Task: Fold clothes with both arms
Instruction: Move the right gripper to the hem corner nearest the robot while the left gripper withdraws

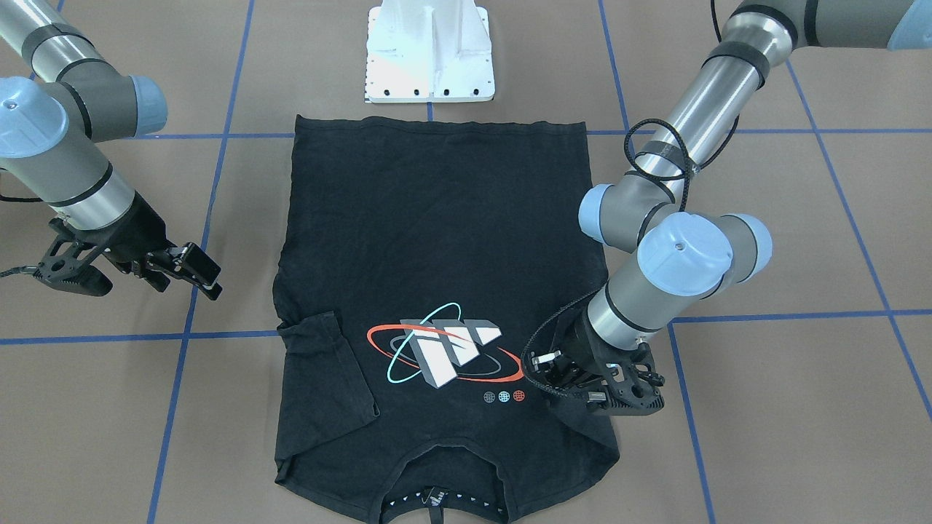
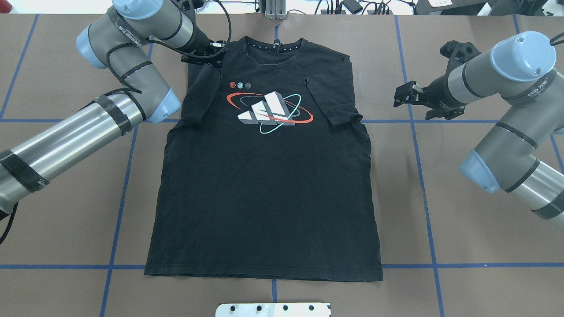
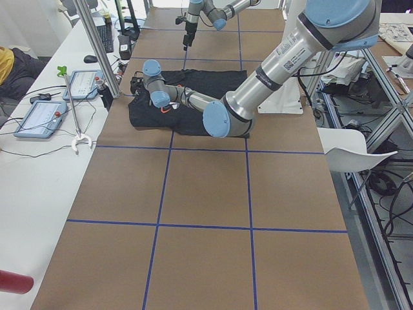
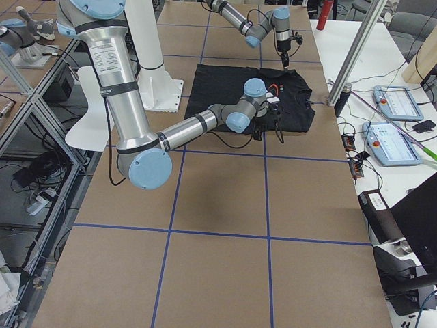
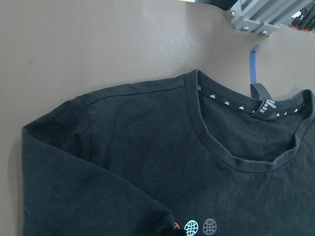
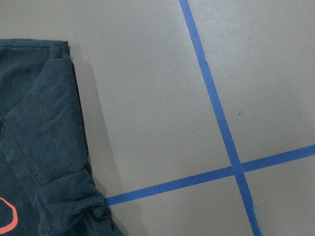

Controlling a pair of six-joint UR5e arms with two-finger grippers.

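The black T-shirt (image 2: 264,185) lies flat on the table with the logo (image 2: 269,110) facing up and its collar (image 5: 231,157) at the far edge. Both short sleeves are folded inward onto the chest. My left gripper (image 2: 207,55) hovers low over the shirt's shoulder beside the collar (image 1: 582,389). Its fingers are shut. My right gripper (image 2: 403,94) is off the cloth, over bare table beside the other folded sleeve (image 1: 191,273). Its fingers stand apart with nothing between them.
Blue tape lines (image 2: 418,176) mark a grid on the brown table (image 2: 462,246). The white base plate (image 1: 429,51) sits just behind the shirt's hem. A side bench with tablets (image 3: 39,116) and cables runs along the table's far edge.
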